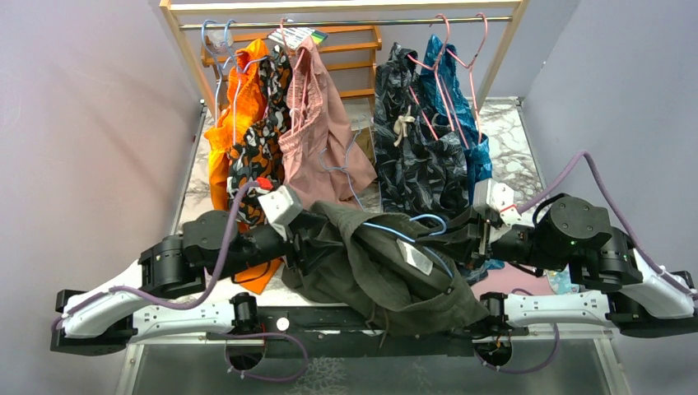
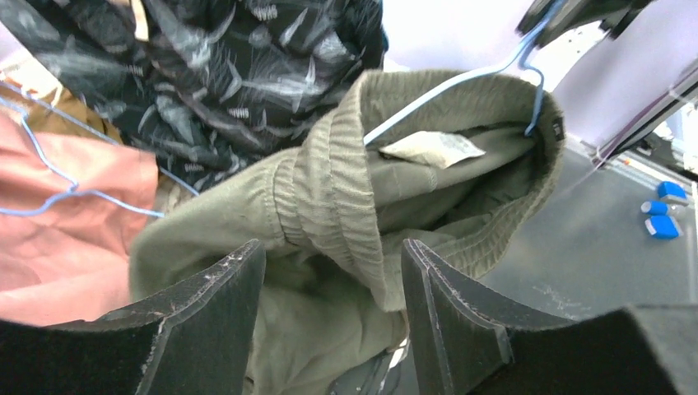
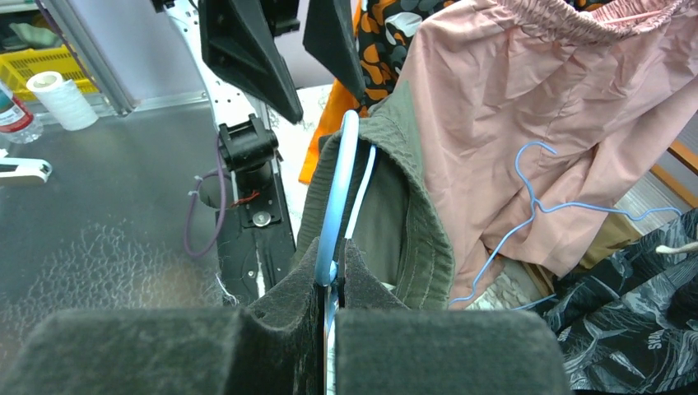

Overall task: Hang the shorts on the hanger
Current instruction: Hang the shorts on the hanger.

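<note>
Our right gripper [image 3: 329, 276] pinches the hanger [image 3: 336, 189] wire, which runs toward twelve o'clock into the shorts [image 3: 416, 230]. We see our left gripper [image 2: 331, 247] gaping, the shorts' waistband between its jaws toward twelve o'clock.

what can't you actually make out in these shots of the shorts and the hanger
- Top view: the fingertips of the left gripper hide a bit of the shorts.
- Every view: the far end of the hanger is hidden inside the cloth. Only the wire outside the cloth shows.
- Left wrist view: the print on the white label is too blurred to read.
</note>
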Robot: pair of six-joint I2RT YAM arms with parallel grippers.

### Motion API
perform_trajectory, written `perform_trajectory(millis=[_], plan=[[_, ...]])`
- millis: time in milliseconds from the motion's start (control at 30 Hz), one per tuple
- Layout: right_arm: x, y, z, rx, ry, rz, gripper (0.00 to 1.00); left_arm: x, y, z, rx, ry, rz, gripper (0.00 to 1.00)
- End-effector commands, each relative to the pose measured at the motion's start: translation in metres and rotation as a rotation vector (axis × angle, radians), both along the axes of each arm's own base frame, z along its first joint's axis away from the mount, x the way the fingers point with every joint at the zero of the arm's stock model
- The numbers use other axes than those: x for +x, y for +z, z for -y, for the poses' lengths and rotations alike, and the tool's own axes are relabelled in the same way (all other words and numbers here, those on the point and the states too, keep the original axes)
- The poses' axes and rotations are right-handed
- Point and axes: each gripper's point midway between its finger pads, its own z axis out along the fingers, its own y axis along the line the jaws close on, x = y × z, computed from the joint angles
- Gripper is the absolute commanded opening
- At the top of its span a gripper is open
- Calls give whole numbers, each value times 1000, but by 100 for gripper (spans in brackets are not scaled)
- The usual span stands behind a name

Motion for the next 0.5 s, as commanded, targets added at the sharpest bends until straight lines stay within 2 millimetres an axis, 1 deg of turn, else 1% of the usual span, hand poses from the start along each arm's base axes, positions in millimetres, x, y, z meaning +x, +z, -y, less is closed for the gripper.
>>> perform_trajectory(millis=[0,100,167,267,367,400,467], plan=[[8,30,-5,105,-31,47,1,12,-34,9,98,70,-68,65],[7,31,-7,107,-24,50,1,18,-44,16,139,97,-69,68],[5,31,-7,107,-16,49,1,23,-47,17,157,121,-63,69],[4,30,-8,102,-9,43,1,28,-47,17,161,144,-59,68],[4,27,-7,98,-8,41,1,28,-44,18,152,146,-57,65],[3,27,-7,100,-7,40,1,29,-44,20,151,145,-56,59],[3,26,-7,100,-5,39,1,29,-41,21,145,142,-51,42]])
